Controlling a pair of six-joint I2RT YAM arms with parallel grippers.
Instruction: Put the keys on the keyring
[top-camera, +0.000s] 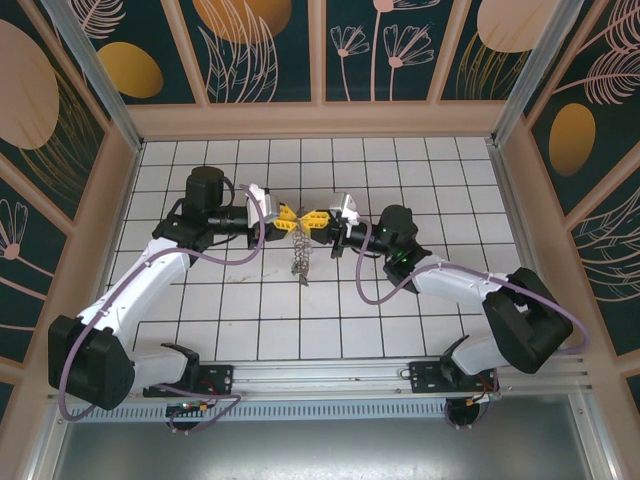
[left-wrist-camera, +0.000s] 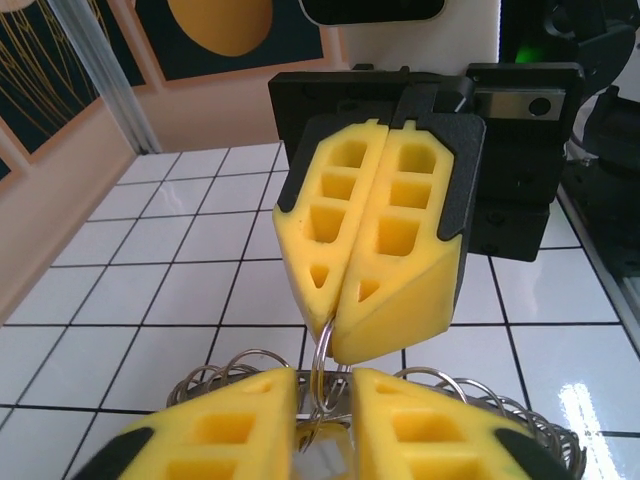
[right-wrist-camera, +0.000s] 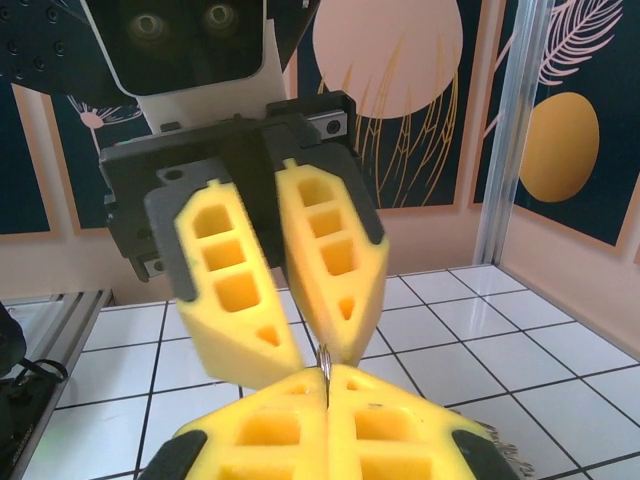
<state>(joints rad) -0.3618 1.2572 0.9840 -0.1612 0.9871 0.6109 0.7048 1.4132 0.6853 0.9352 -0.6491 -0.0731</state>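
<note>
Between two yellow-fingered hands, raised above the white tiled counter (top-camera: 450, 190), a thin silver wire keyring with coiled loops (top-camera: 298, 252) is held up, with its coils hanging below the fingertips. The right hand (top-camera: 317, 220) is closed tight, and one loop is pinched at its tips. The left hand (top-camera: 291, 219), set tip to tip against it, is parted by a narrow gap through which that loop is passed; whether it is gripped there cannot be told.

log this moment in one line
right fingers: shut on keyring | left fingers: slightly apart around one loop | keyring: coils hanging beneath the fingers
</note>
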